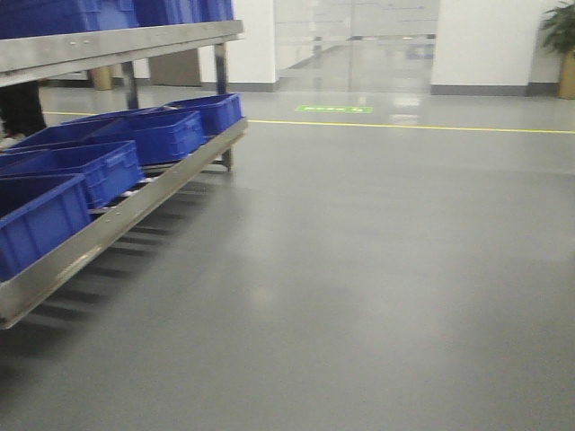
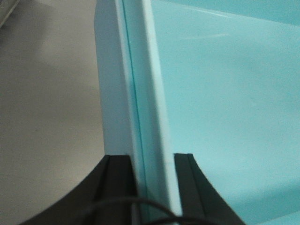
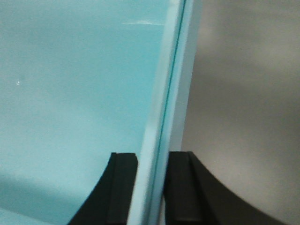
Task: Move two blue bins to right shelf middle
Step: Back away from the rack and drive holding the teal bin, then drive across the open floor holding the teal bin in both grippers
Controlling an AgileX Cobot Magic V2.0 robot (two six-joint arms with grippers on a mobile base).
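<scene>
Blue bins [image 2: 225, 93] clamped; navy crates [image 1: 153, 135], rack [image 1: 117, 220] at L.

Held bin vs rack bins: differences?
Colour: the held bin is pale cyan; the rack bins are royal blue. State: the held bin's walls are clamped by the left gripper and right gripper; the rack bins sit in a row on the steel rack. Both look plastic.

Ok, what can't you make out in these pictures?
Left wrist view: the left gripper clamps a pale blue bin wall; edges crop the rest, so one bin or two is unclear.
Right wrist view: the right gripper likewise.
Front view: no pale bin or gripper shows; the top edge crops the upper rack tier.
</scene>
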